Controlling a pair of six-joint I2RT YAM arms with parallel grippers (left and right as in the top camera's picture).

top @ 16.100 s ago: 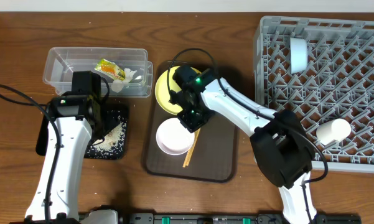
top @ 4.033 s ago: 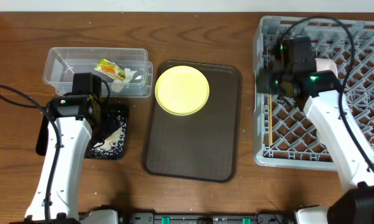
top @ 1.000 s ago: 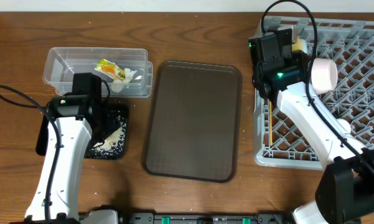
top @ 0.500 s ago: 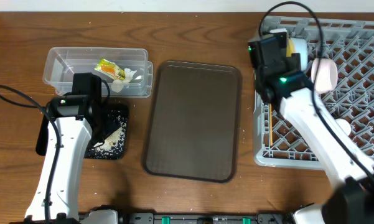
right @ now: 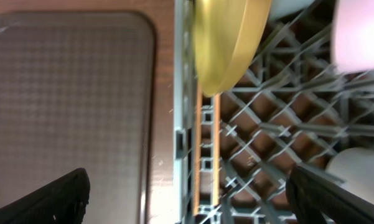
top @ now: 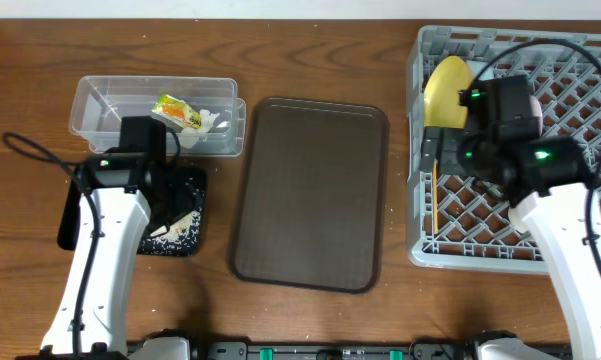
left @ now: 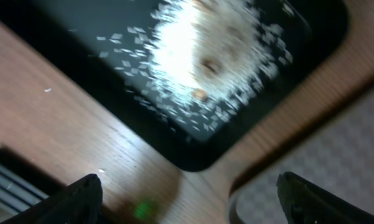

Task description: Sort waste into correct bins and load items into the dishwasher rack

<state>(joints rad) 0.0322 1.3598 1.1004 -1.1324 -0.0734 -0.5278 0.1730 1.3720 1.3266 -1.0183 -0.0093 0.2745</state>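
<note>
The yellow plate (top: 442, 88) (right: 227, 43) stands on edge in the grey dishwasher rack (top: 580, 60) (right: 182, 81), at its far-left corner. The chopsticks (top: 433, 197) (right: 208, 149) lie along the rack's left wall. My right gripper (top: 448, 135) (right: 196, 205) hangs open just in front of the plate, touching nothing. A pale cup (right: 361, 31) and a white bowl (right: 361, 169) sit further right. My left gripper (top: 173, 187) (left: 196, 208) is open and empty over the black tray (top: 75, 225) (left: 62, 37), which holds rice (top: 180, 218) (left: 211, 43). The clear tub (top: 100, 105) holds the wrapper (top: 177, 110) and tissue (top: 213, 122).
The dark brown serving tray (top: 310, 195) (right: 68, 99) lies bare between the bins and the rack; its corner (left: 317, 168) shows beside the black tray. My right arm covers the middle of the rack. Bare wooden table (top: 310, 320) runs along the front.
My right gripper has opened wide and let go of the yellow plate, which now stands in the rack. The right arm has drawn back to the right. The left gripper has opened slightly.
</note>
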